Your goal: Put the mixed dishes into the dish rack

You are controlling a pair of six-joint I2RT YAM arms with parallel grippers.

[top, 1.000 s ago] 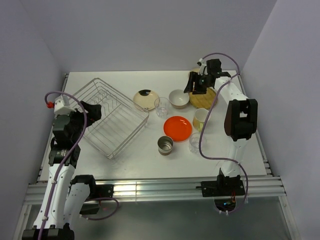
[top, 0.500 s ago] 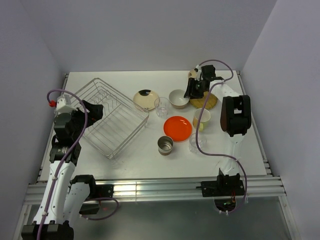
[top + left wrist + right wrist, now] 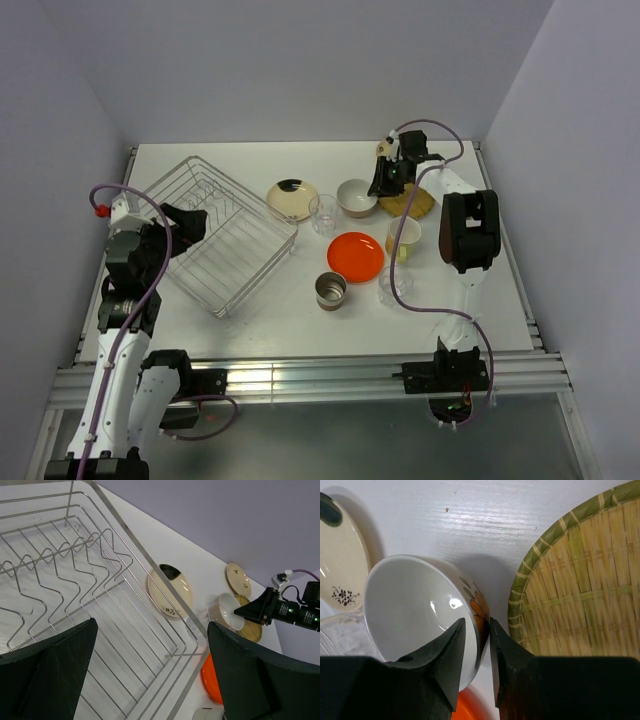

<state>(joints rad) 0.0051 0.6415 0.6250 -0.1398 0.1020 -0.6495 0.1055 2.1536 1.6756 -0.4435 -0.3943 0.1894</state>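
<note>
two fingers of the right pincer straddle the rim of the white bowl, one inside and one outside, clenched on its wall beside the painted orange motif. the bowl sits at the far side of the worktop, between the woven plate and a clear glass, well apart from the rack on the left. the left pincer hangs released over the rack with nothing between its fingers. the step in hand looks like lifting the bowl to carry it across. a rim pinch is a thin hold on glazed ware, so the lift should go straight up and slowly, clear of the woven plate's edge just beside it. the carry should then pass above the glass and the cream plate rather than among them. the bowl may swing or slip if tilted quickly, so keeping it level until it is over the rack seems wise.
</note>
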